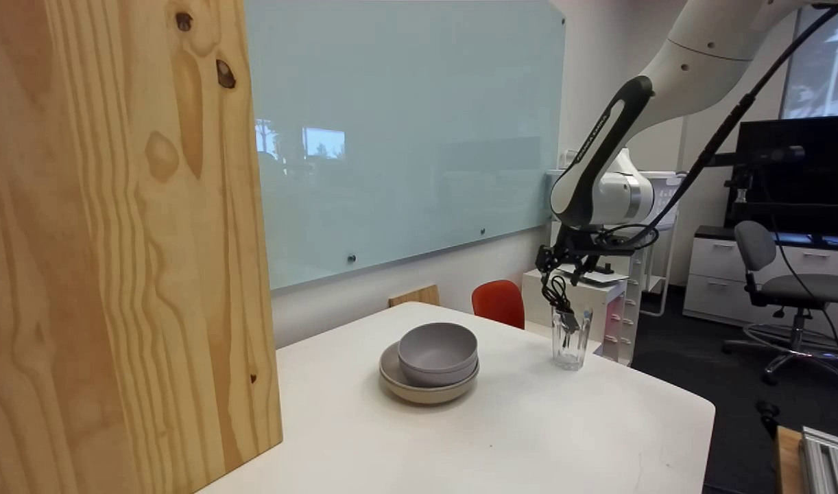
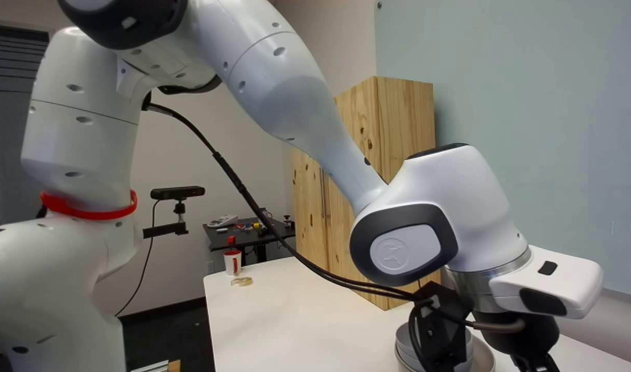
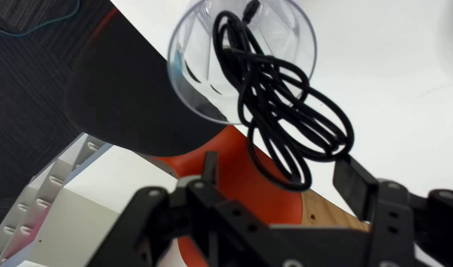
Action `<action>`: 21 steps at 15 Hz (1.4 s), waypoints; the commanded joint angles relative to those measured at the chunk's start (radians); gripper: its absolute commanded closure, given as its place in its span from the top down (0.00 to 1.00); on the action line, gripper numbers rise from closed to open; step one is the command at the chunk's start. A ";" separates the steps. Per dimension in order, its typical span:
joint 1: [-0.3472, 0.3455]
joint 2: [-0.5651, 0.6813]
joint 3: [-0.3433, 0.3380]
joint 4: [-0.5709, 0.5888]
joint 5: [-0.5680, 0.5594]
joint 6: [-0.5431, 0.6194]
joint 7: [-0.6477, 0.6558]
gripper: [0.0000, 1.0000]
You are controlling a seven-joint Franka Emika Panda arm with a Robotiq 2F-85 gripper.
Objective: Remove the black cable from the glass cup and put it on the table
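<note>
The coiled black cable (image 3: 265,106) is lodged partly inside the fluted glass tumbler (image 1: 570,346); in the wrist view its plug end (image 3: 251,12) is pointed toward 12 o'clock of the mouth, and its loops are spilled over the rim toward 5 o'clock. The tumbler is stood upright near the edge of the white table (image 1: 563,425), with the stacked bowls (image 1: 438,375) placed at about 9 o'clock from it in an exterior view. The gripper (image 3: 280,170) is poised above, its fingers spread with upper loops lying between them; whether the finger at 3 o'clock is touched cannot be told. The cable is judged light, limp and slightly springy. Gathered strands just above the rim are best pinched, as a lone loop might be pulled loose. The glass, presumably slick and breakable, should not be nudged.
</note>
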 commanded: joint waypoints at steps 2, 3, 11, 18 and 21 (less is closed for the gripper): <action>-0.036 0.034 0.028 0.018 0.017 0.008 -0.060 0.42; -0.039 0.033 0.031 0.018 0.017 0.007 -0.062 0.34; -0.037 0.048 0.020 0.032 0.004 0.003 -0.049 0.03; 0.010 0.047 -0.006 0.048 -0.004 -0.020 -0.017 0.02; 0.041 0.037 -0.017 0.059 -0.018 -0.021 0.006 0.03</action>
